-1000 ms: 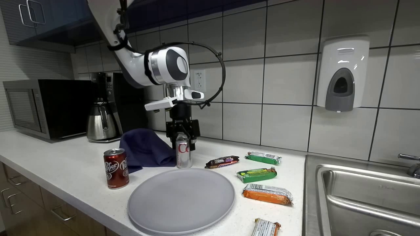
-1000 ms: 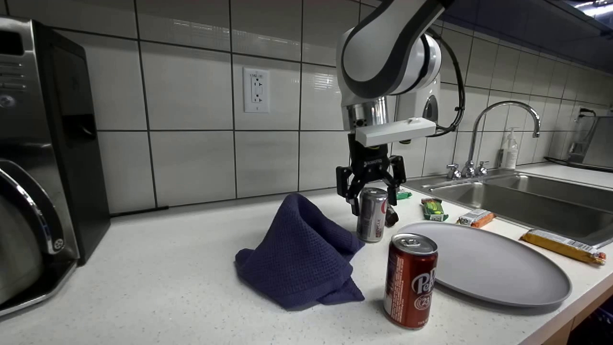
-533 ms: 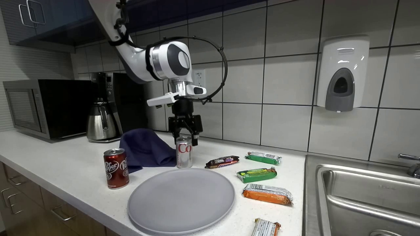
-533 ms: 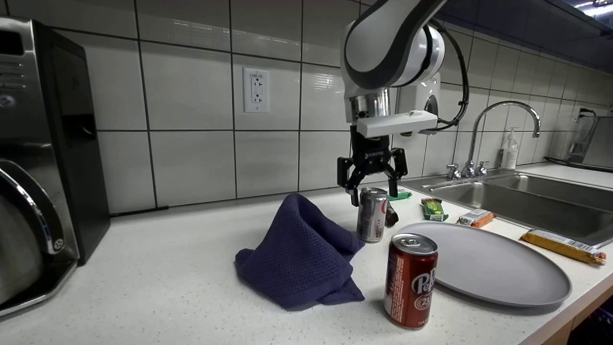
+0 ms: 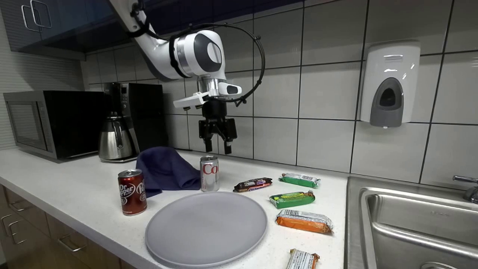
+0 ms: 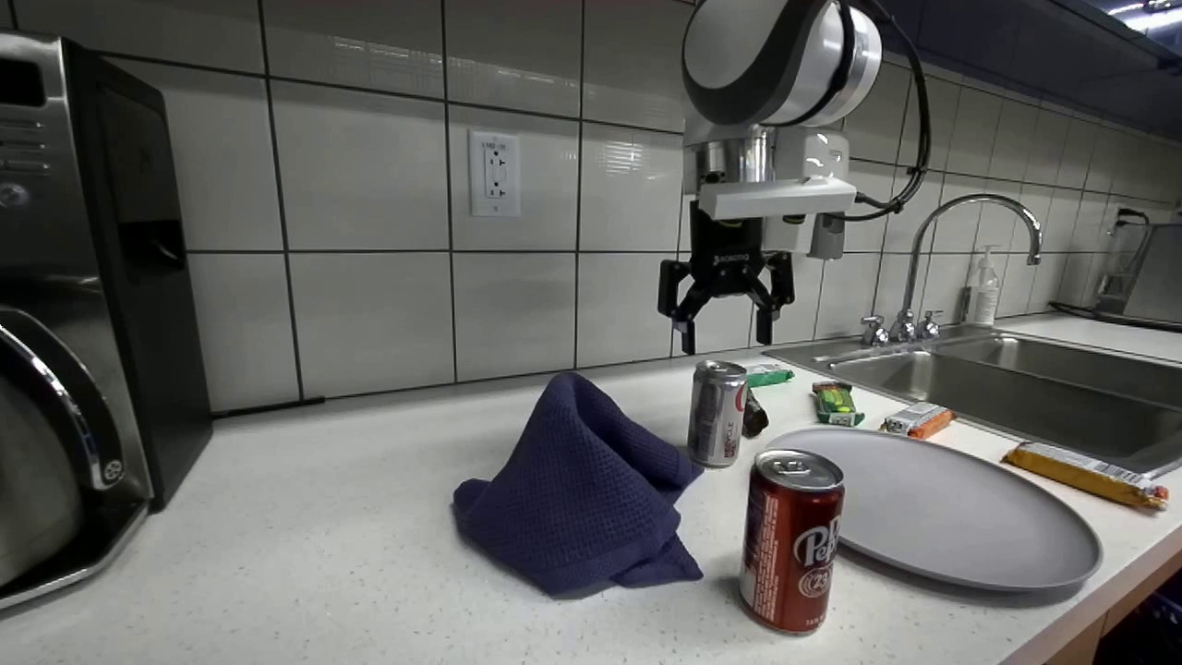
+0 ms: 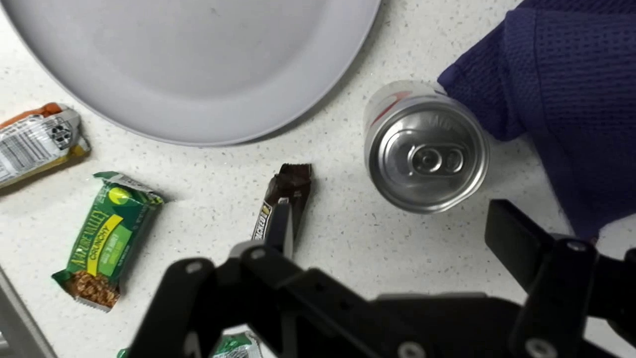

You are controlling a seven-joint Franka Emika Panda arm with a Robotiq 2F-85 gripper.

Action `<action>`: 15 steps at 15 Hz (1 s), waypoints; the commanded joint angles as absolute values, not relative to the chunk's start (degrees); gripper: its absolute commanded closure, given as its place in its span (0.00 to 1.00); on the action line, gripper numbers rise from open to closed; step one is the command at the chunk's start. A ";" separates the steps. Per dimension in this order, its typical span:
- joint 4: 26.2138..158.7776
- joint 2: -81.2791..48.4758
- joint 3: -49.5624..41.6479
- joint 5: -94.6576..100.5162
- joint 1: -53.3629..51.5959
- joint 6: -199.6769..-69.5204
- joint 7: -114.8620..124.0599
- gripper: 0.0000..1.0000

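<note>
In an exterior view, a robot gripper [image 5: 218,147] hangs near mid-frame, spread wide with nothing in its grasp. Below it, not touching, a silver soda can [image 5: 210,176] stands upright, a blue towel [image 5: 164,169] on its left and a grey plate [image 5: 206,229] lower in the frame. The step appears to be hovering clear of the can; gripping it would call for lining up, then lowering around it.

The silver can [image 5: 210,174] is lettered in red, the fingers [image 7: 516,242] black.
</note>
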State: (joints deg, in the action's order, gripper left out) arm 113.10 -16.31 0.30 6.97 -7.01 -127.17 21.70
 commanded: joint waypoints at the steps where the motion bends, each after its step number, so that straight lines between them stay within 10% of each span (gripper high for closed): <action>1: 112.92 -16.11 0.10 6.69 -6.83 -127.06 21.67 0.00; 15: 109.88 -18.66 -1.26 5.24 -5.34 -127.63 21.46 0.00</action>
State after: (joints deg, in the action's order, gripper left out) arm 112.43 -16.79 -0.91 6.45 -6.46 -127.55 21.75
